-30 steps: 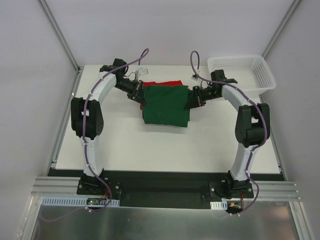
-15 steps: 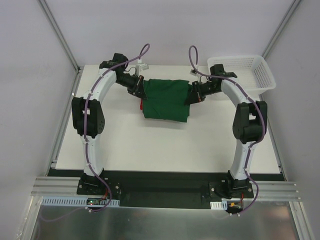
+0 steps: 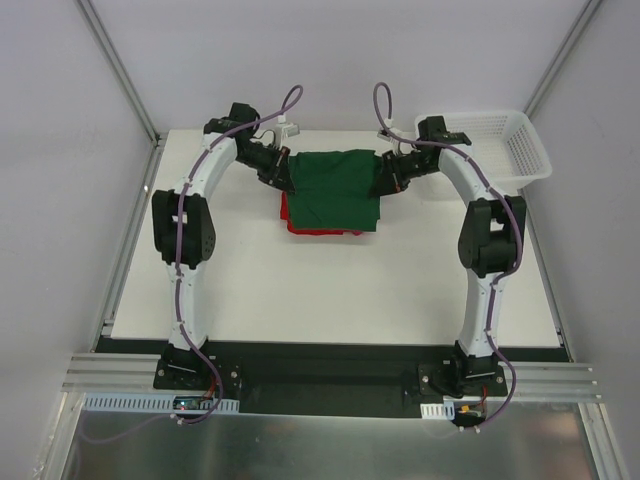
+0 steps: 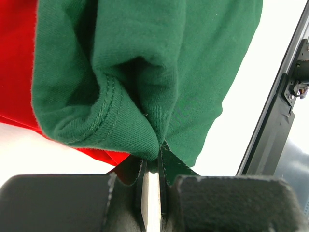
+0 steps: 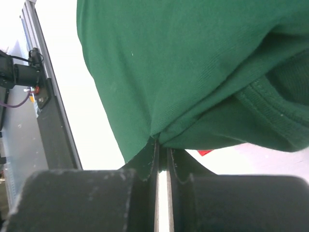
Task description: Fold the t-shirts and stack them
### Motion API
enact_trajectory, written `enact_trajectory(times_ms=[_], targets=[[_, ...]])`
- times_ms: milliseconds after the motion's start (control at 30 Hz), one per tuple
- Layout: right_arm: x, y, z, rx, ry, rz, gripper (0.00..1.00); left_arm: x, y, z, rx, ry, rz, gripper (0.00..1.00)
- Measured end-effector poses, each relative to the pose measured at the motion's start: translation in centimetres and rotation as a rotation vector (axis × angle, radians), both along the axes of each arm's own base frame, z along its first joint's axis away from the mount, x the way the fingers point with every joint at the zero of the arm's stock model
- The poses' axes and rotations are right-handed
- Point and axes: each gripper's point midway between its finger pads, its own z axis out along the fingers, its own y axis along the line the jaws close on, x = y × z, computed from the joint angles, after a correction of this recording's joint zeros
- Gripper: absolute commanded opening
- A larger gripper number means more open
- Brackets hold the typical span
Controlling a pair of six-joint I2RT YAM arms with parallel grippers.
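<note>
1. Top: green t-shirt [image 3: 335, 185] at the table's [image 3: 400, 290] far middle, lying over the red t-shirt [image 3: 300, 226]; left gripper [image 3: 283, 175] and right gripper [image 3: 384, 182] pinch its opposite edges.
2. Left wrist: jaws clamped on a bunched green hem; we judge it soft, light, limp.
3. Right wrist: jaws nipped on green cloth; thick hems should grip best.

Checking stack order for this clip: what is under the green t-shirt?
The red t-shirt lies under the green t-shirt, showing only as a strip along its left and near edges. The rest is covered, so how it is folded cannot be judged.
</note>
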Motion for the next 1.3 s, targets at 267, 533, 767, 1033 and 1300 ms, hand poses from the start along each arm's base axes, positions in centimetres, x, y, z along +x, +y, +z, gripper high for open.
enact_trajectory(times_ms=[267,533,767,1033,1300], targets=[[0.8,-0.1,-0.4,-0.009,-0.017,0.003,0.01,0.8,0.0,0.5,-0.001,-0.032,0.0,0.0],[2.2,0.0,0.4,-0.011,-0.067,-0.017,0.01,1.7,0.0,1.4,-0.003,-0.073,0.002,0.0],[3.1,0.2,0.9,-0.001,-0.089,-0.037,0.01,2.1,0.6,1.5,-0.004,-0.083,0.014,0.0],[3.7,0.5,1.0,0.004,-0.108,-0.046,0.01,2.5,0.9,1.6,-0.002,-0.104,0.012,0.0],[4.1,0.6,0.7,0.0,-0.121,-0.047,0.01,3.1,1.0,0.8,0.002,-0.103,0.013,0.0]])
